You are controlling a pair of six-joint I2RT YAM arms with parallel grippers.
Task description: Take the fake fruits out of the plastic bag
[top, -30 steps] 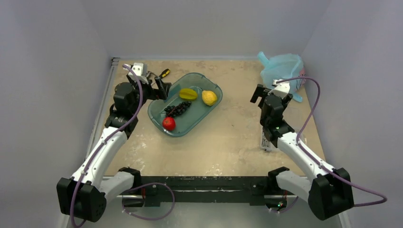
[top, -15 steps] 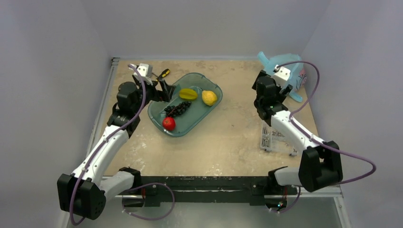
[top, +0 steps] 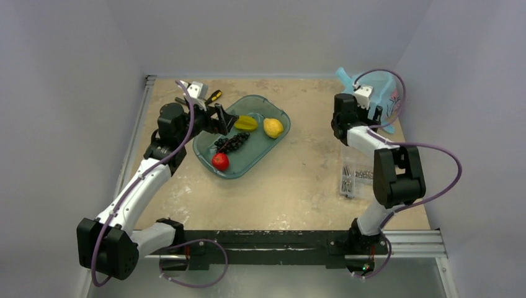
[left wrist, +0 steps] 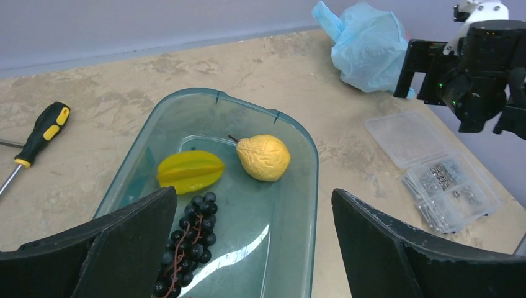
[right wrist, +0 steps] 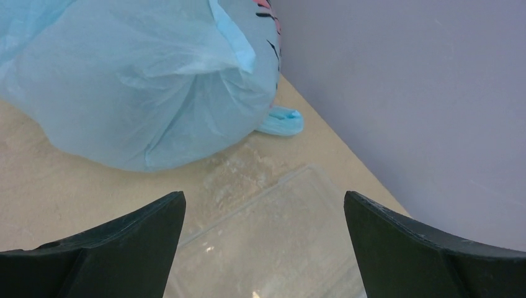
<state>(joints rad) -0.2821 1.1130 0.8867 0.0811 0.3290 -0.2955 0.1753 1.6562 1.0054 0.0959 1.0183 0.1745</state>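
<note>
The light-blue plastic bag (top: 386,87) lies bunched at the back right corner, and it also shows in the left wrist view (left wrist: 366,46) and the right wrist view (right wrist: 142,81). Its pink-and-white print faces the right wall. The fake fruits are in plain view; no green or mango-like fruit shows. My right gripper (top: 348,115) is open and empty (right wrist: 263,198), just in front of the bag, above a clear lid. My left gripper (top: 224,119) is open and empty (left wrist: 254,195) over the teal tray's left side.
The teal tray (top: 286,119) holds a star fruit (top: 245,122), a pear (top: 273,127), black grapes (top: 231,142) and a red fruit (top: 220,161). A screwdriver (top: 213,96) lies at the back left. A clear box of screws (top: 353,179) sits at the right, its lid (right wrist: 279,248) below my right gripper.
My right arm has folded back and swung its gripper to the bag at the back right. My left gripper has moved right, over the tray's edge.
</note>
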